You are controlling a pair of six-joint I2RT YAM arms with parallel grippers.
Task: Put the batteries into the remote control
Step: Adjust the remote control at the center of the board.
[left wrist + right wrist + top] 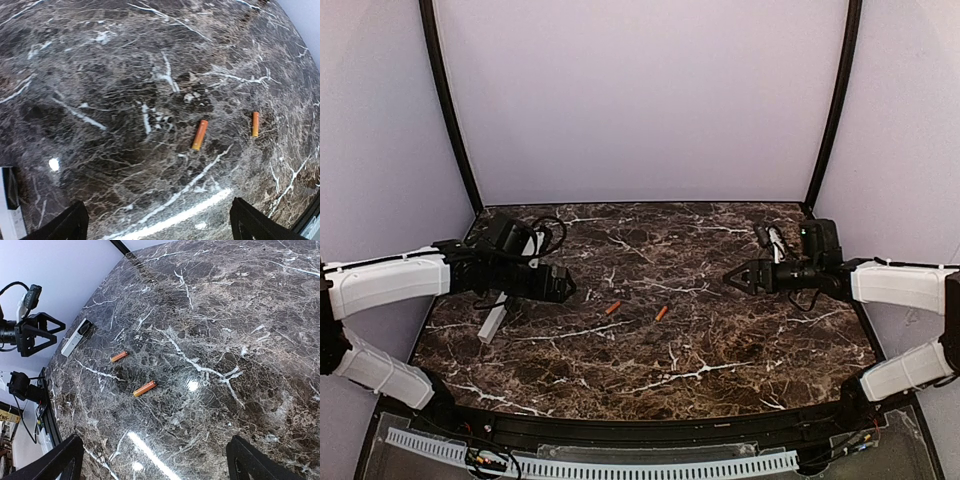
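left end effector (568, 286): jaws wide, empty, over the desk (720, 350) | right end effector (731, 279): wide too, nothing held | batteries (613, 308): mid-desk, apart, untouched | remote (494, 324): near left edge, partly under left arm (390, 282)

- Table (720, 350): dark brown marble look with white veins, polished and glossy, lamp glare bouncing right off it.
- Batteries (199, 134): smooth orange-red jackets with a slight sheen.
- Remote control (74, 341): white plastic, smooth, more dull than shiny.
- Left gripper (568, 288), fingers (62, 225): matt black, plastic by the look.
- Arm shells (385, 282): smooth white plastic.
- Back wall (640, 100): flat, matt, pale lilac.
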